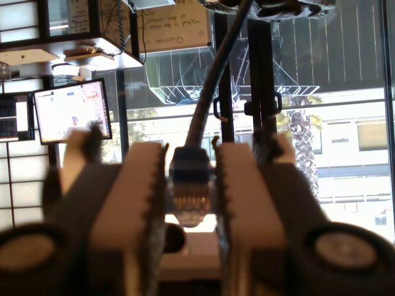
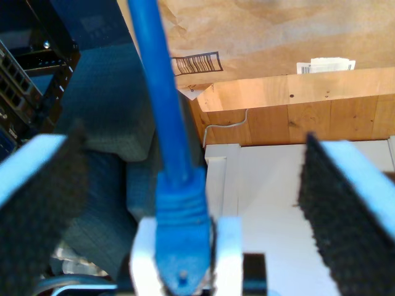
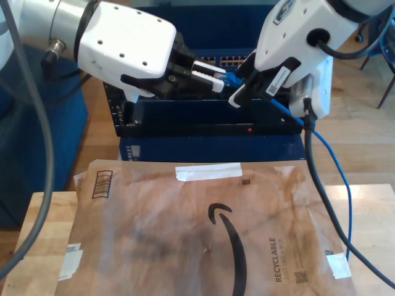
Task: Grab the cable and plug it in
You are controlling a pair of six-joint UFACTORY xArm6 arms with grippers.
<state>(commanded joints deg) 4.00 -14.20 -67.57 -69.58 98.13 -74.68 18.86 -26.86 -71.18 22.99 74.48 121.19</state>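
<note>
The blue cable [image 2: 162, 117] ran down to its moulded boot, which sat pinched between two white fingers [image 2: 143, 259]. Black-padded jaws of the second gripper [image 2: 191, 185] stood wide apart on either side. Behind lay brown paper [image 2: 278, 37] and a wooden edge [image 2: 296, 111].

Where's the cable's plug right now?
The plug sits clamped in my first pincer, up top in the exterior view, just before the black rack.

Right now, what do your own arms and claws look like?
My first arm and second arm have rounded white shells. My first claw has pale fingers with toothed faces. My second claw has pale fingers faced with rough black pads; a thick black cable hangs from its arm.
</note>
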